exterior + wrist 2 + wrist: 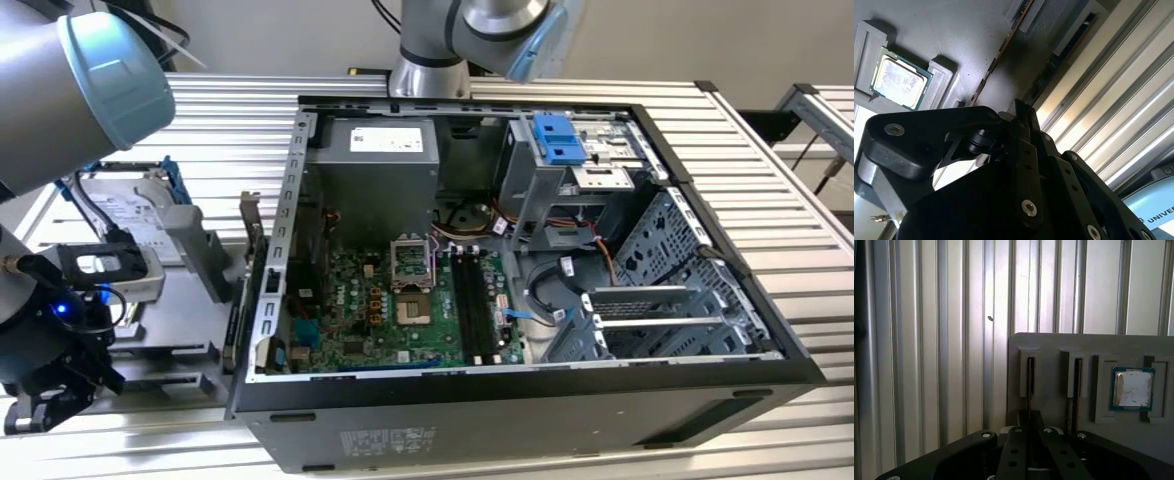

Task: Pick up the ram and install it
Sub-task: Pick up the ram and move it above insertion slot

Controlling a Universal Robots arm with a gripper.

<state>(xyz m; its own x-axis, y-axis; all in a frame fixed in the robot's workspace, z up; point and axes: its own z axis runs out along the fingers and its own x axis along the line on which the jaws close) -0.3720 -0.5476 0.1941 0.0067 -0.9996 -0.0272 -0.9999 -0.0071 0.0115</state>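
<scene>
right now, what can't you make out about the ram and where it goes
- ram, first wrist view: edge-on in its tray slot, chips hidden; near end behind the claw.
- exterior view: the arm covers the left end of the tray's ram slots.
- motherboard slots, exterior view: too small to judge latches.

A ribbed aluminium table [761, 200] spans the scene, its slats [954, 315] shining under bright light in both wrist views, with a plain pale wall [267, 30] behind it and the edge of a second table [830, 100] at the exterior view's right.
</scene>
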